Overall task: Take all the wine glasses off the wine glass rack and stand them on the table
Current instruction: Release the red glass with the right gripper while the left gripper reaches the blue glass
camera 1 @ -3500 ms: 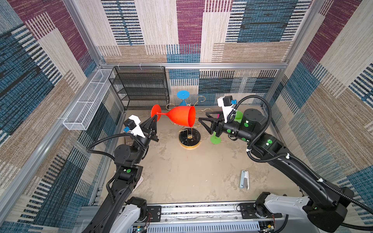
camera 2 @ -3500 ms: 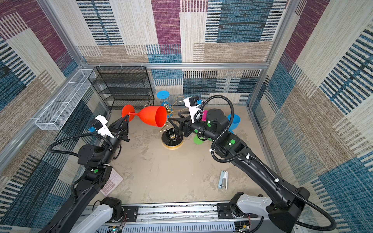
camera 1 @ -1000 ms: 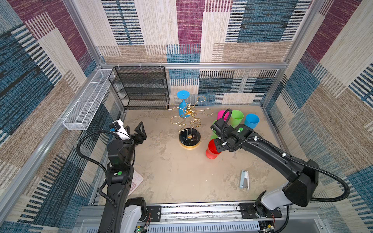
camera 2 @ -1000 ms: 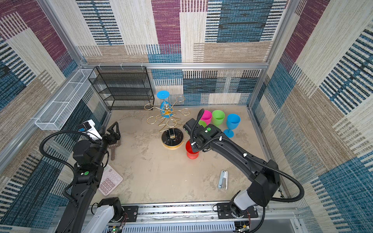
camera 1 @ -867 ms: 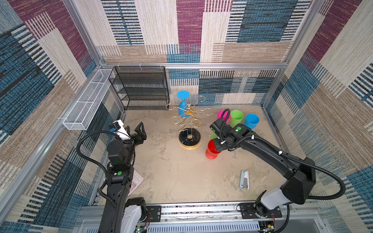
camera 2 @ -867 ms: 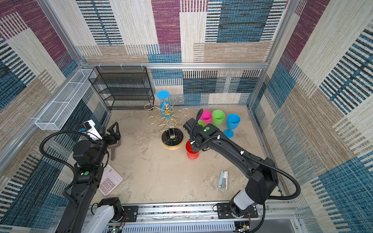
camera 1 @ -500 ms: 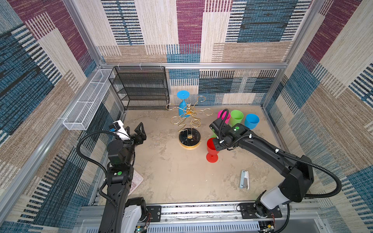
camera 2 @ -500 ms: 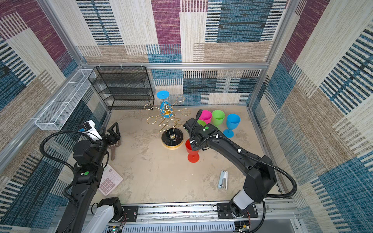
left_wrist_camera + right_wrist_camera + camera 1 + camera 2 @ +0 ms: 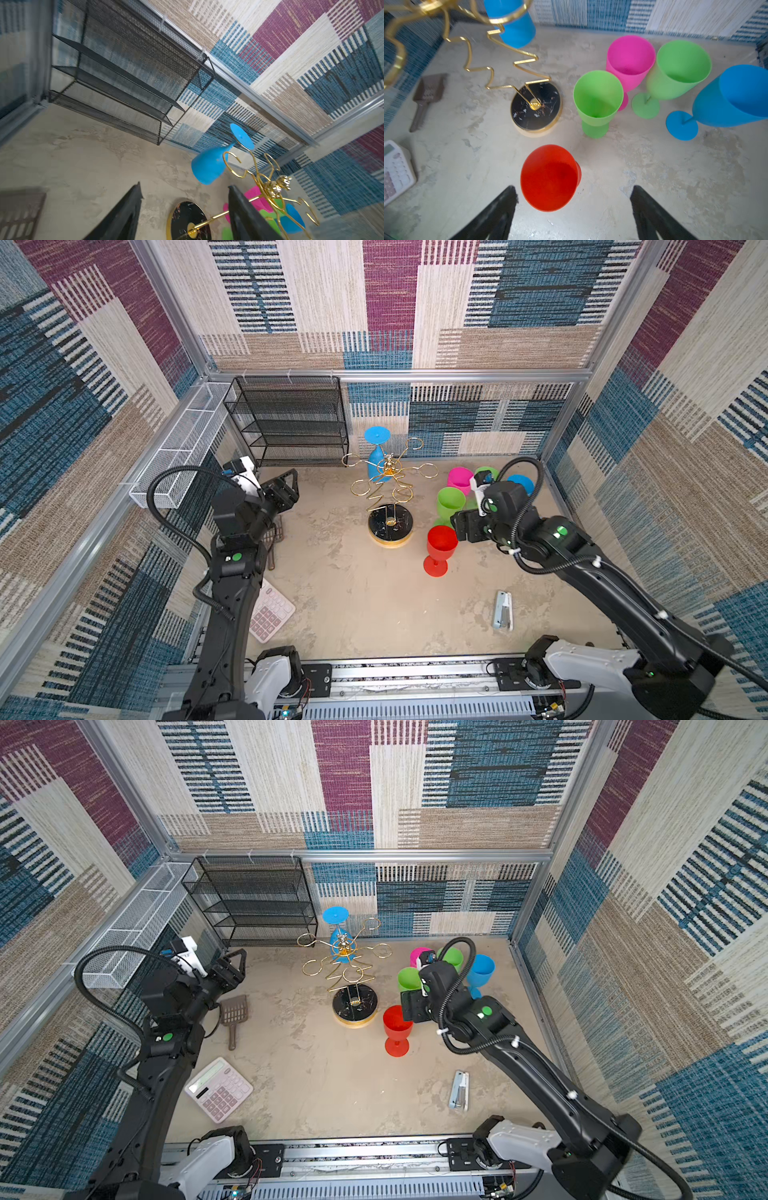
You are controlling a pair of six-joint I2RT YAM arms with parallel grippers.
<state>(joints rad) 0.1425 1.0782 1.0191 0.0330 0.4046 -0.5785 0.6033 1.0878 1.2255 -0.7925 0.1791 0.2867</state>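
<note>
The gold wire wine glass rack (image 9: 388,489) (image 9: 345,965) stands mid-table on its round black base (image 9: 536,108). A blue wine glass (image 9: 376,448) (image 9: 209,166) hangs upside down from a rear arm. A red wine glass (image 9: 440,547) (image 9: 397,1029) (image 9: 548,176) stands upright on the table, right of the base. My right gripper (image 9: 465,526) (image 9: 574,190) is open just beside the red glass's bowl, not touching it. My left gripper (image 9: 286,491) (image 9: 184,186) is open and empty at the left, pointing toward the rack.
A pink glass (image 9: 459,479), two green glasses (image 9: 451,499) and another blue glass (image 9: 519,483) stand at the back right. A black mesh shelf (image 9: 291,423), white wire basket (image 9: 183,456), brown scoop (image 9: 235,1015), calculator (image 9: 218,1090) and silver stapler (image 9: 503,610) are around.
My right gripper has opened and let go of the red wine glass, then drawn back to the right. The glass now stands alone. The left arm has moved back to the left and opened its gripper.
</note>
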